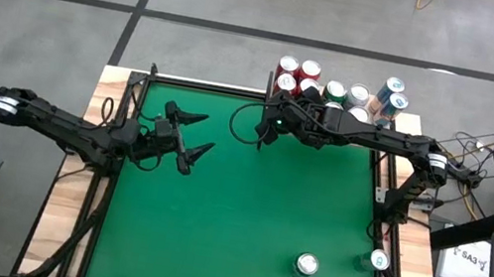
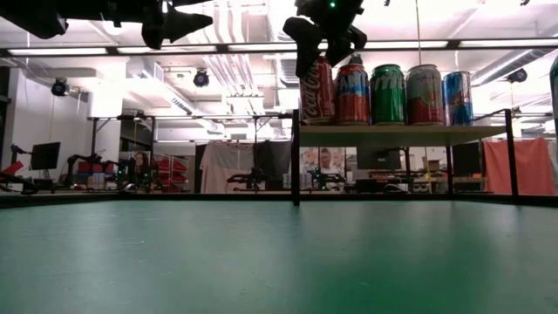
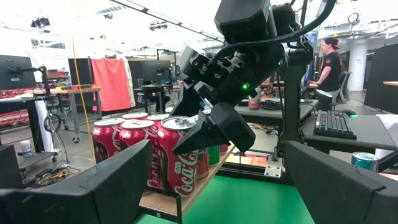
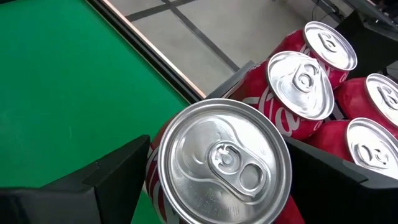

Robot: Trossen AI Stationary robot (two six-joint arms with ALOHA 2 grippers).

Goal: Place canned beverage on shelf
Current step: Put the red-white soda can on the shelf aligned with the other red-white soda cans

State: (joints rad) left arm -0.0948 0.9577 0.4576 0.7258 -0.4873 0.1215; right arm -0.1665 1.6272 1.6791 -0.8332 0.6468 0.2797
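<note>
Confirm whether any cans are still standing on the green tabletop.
Yes: the high view shows two cans, one and another, on the green tabletop.

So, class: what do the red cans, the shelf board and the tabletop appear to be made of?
Red cans: likely aluminium, with shiny silver lids and pull tabs.
Shelf board: apparently light wood, matte.
Tabletop: green, felt-like covering, flat and without glare.

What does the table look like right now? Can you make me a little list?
right hand: open, at a red can on the shelf's end
left hand: open, waiting over the table
shelf: many cans standing on it
table: green, two cans left near the right side
</note>
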